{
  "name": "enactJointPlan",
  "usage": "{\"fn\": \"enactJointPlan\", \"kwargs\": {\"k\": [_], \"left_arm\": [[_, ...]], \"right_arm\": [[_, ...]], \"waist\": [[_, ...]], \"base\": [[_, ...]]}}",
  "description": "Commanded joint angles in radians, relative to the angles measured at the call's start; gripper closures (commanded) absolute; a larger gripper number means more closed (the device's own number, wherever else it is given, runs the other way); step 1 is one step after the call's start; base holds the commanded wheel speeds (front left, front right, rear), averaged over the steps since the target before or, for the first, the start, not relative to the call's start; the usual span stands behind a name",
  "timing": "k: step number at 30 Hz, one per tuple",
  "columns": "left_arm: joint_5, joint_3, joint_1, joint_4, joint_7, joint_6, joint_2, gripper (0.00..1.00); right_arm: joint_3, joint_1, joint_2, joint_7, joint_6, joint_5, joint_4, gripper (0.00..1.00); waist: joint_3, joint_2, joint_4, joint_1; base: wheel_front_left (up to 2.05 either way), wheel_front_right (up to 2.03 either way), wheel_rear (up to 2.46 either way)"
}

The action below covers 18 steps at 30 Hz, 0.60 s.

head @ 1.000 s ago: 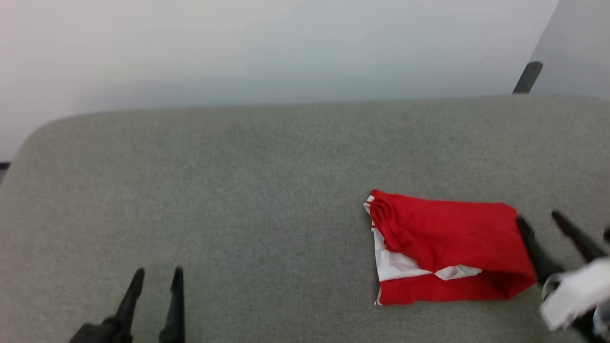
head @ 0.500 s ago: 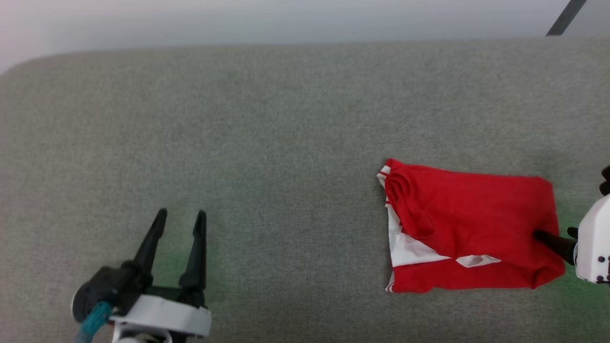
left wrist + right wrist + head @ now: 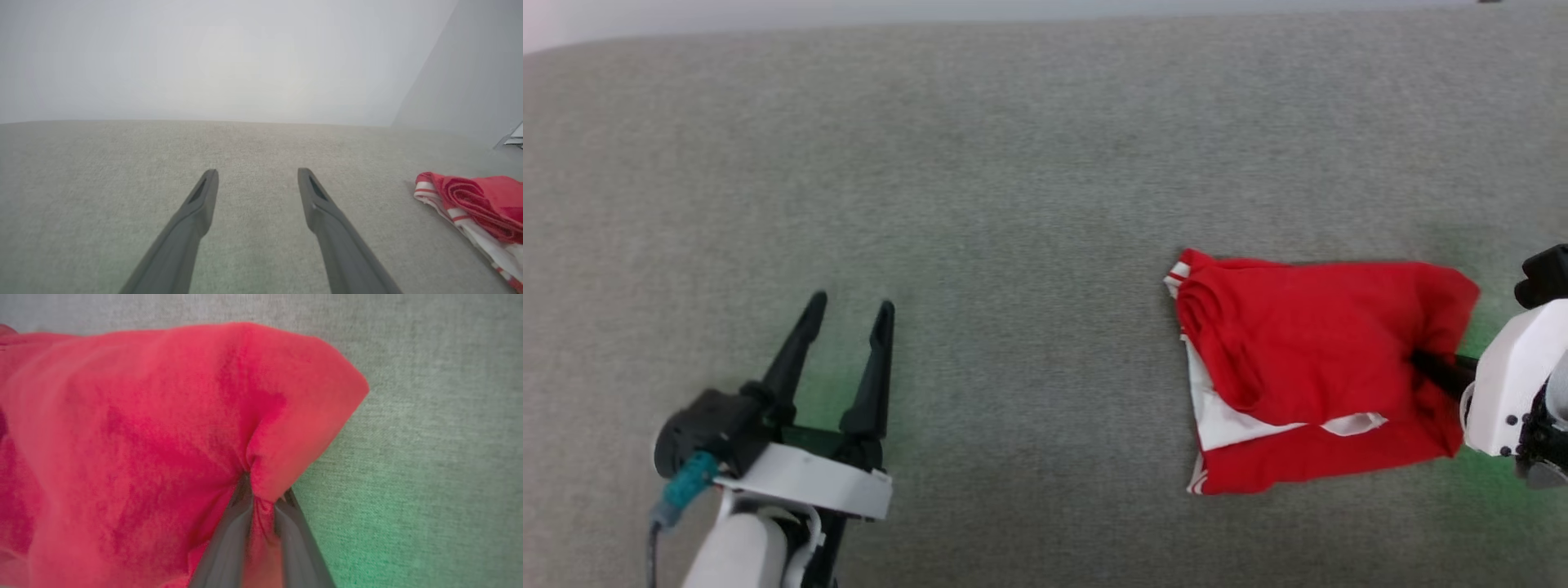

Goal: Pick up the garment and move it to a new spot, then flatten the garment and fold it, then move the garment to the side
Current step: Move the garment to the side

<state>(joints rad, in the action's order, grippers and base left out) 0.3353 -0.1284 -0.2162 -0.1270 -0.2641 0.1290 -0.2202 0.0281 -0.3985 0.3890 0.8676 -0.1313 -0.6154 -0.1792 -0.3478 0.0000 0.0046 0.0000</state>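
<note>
Your right gripper (image 3: 263, 492) pinches a bunched edge of the red-and-white jersey garment (image 3: 1307, 359), which lies ahead of its fingers on the grey fabric surface (image 3: 1013, 163). Left gripper (image 3: 851, 304) gapes, well apart. Lift slowly: that thin pinch could slip.

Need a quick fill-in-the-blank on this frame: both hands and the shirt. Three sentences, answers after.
1. The right hand is shut on a bunched ____ edge of the garment.
2. The left hand is over the grey surface with its fingers ____, holding nothing.
3. In the head view, the garment lies on the robot's ____ side.
Missing words: red; open; right.
</note>
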Motion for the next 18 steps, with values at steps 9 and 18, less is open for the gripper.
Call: {"fn": "enactJointPlan", "kwargs": {"k": [9, 18], "left_arm": [[-0.019, -0.041, -0.07, 0.038, 0.001, 0.003, -0.048, 0.0], [-0.039, -0.099, -0.252, 0.095, 0.001, 0.003, -0.074, 0.0]], "right_arm": [[-0.032, -0.009, 0.082, -0.146, 0.001, -0.029, -0.013, 1.0], [-0.151, -0.073, 0.173, -0.273, 0.001, 0.04, -0.096, 1.0]], "waist": [[-0.026, 0.0, -0.13, 0.0], [-0.116, 0.0, -0.234, 0.0]], "base": [[0.0, 0.0, 0.0], [0.0, 0.0, 0.0]]}}
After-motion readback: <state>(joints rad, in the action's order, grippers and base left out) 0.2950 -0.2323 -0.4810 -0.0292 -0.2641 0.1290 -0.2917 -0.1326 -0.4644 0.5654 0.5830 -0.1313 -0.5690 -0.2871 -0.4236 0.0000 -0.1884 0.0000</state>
